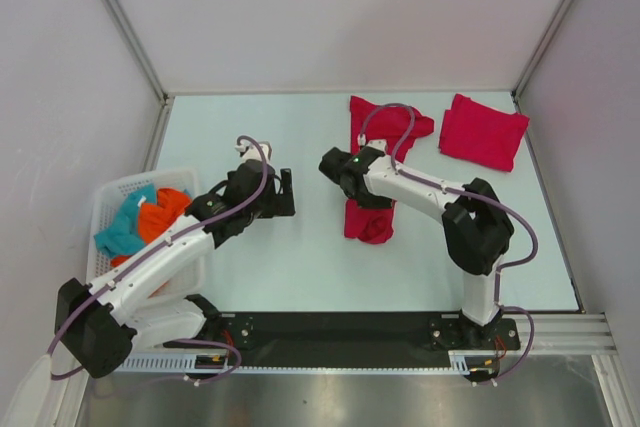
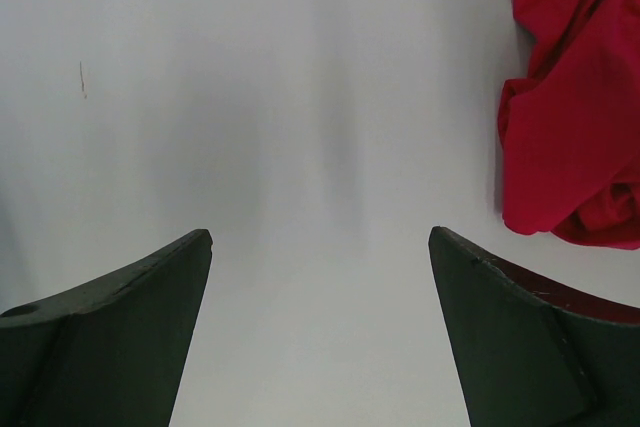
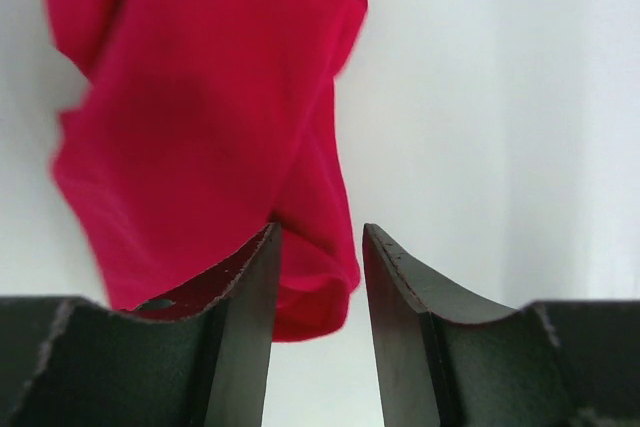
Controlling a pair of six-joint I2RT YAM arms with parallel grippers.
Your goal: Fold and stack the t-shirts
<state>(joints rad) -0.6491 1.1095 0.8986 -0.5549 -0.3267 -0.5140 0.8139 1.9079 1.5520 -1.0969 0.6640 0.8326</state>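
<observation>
A white plastic lattice basket (image 1: pixel 108 199) sits at the left edge of the pale, smooth table top (image 1: pixel 300 267). Inside it, a crumpled teal cloth (image 1: pixel 124 231) lies beside a crumpled orange cloth (image 1: pixel 160 215), and the two touch. A flat black base strip (image 1: pixel 340 326) runs along the table's near edge, and plain grey-white wall panels (image 1: pixel 330 7) enclose the table.

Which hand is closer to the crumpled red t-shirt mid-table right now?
Right. The right hand is right at the crumpled t-shirt, cloth just ahead of it. The left hand hangs open over the table, apart, on the shirt's left.
</observation>
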